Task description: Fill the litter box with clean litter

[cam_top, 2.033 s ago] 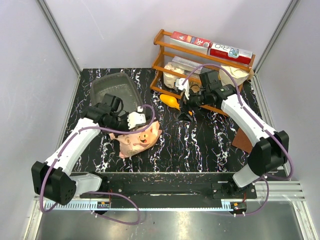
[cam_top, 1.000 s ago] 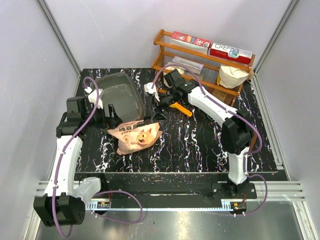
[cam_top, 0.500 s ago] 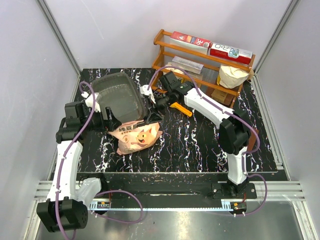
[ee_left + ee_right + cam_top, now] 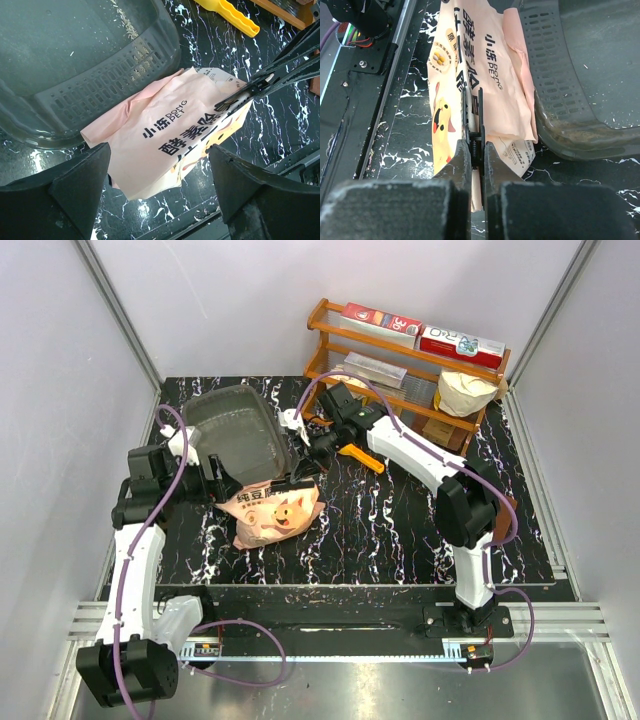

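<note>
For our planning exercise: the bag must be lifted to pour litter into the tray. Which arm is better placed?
Probably the right: the right gripper is pinched shut on the pink bag beside the litter box. The left gripper hangs open over the bag, gripping nothing.

Both arms share one build: the left arm [image 4: 135, 550], on the left of the overhead view, and the right arm [image 4: 415, 450] have smooth white link shells joined by rounded black joint housings. Each stands on a chunky black base [image 4: 125, 668] near the bottom edge. A thin purple cable [image 4: 283, 660] loops along each arm. The left gripper [image 4: 160, 155] has broad, matte black, wedge-shaped fingers [image 4: 70, 192] filling the lower corners of its wrist view. The right gripper [image 4: 473, 95] has slim black fingers [image 4: 462, 165] mounted on grainy black blocks [image 4: 385, 207].
</note>
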